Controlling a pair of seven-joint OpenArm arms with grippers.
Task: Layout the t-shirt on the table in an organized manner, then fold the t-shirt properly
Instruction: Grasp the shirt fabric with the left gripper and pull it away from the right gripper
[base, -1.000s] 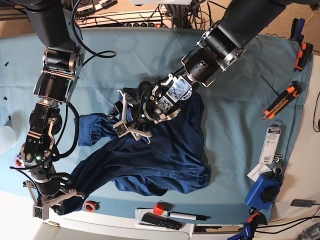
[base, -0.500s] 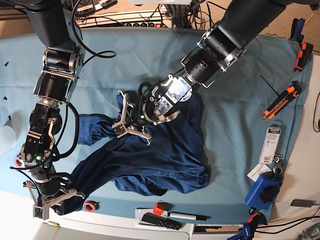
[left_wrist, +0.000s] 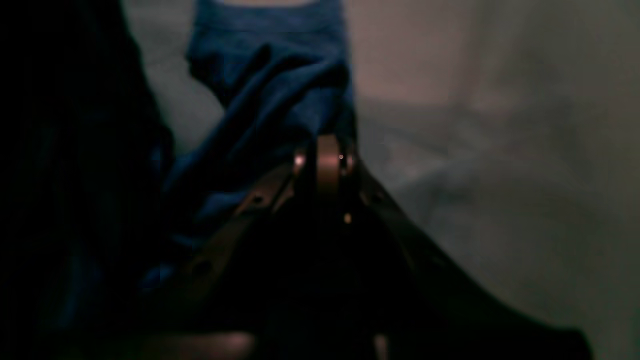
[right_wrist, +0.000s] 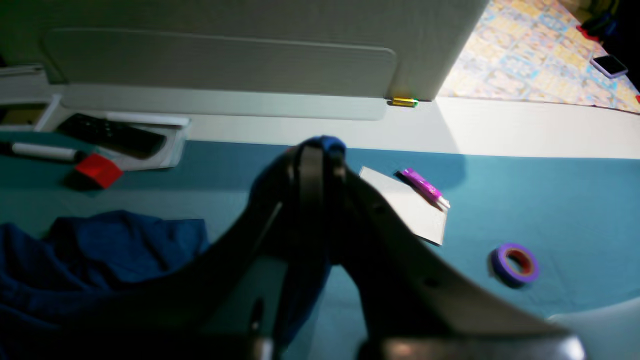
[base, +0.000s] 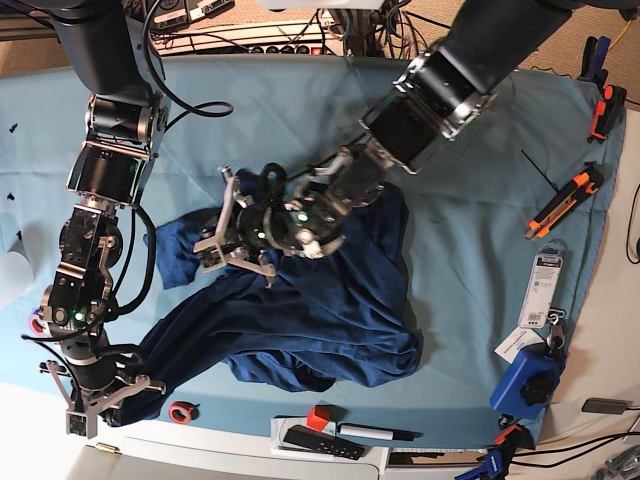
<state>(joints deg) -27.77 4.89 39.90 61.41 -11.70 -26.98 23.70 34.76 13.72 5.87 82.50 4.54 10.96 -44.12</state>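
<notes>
Cloth has shifted since a moment ago: my left hand (base: 222, 243), open over the shirt (base: 330, 300) then, is now pinched shut on a fold of it and has moved toward my right arm's side of the worktop (base: 300, 100), dragging a sleeve flap outward. My right hand (base: 95, 400) stays clamped on the shirt's corner at the near edge, barely moved.

The shirt lies bunched mid-worktop on teal cloth. Along the near white edge sit a tape roll (base: 181, 411), a red block (base: 317, 417), a marker (base: 375, 432) and a remote (base: 320, 442); an orange-black cutter (base: 563, 203) and a blue tool (base: 527, 385) lie off to my left side.

Only my right wrist view shows a purple pen (right_wrist: 424, 188) on a white card (right_wrist: 407, 210), and patterned flooring (right_wrist: 540, 60) beyond. My left wrist view, dim and blurred, shows blue fabric (left_wrist: 280, 90) caught between my closed fingertips.
</notes>
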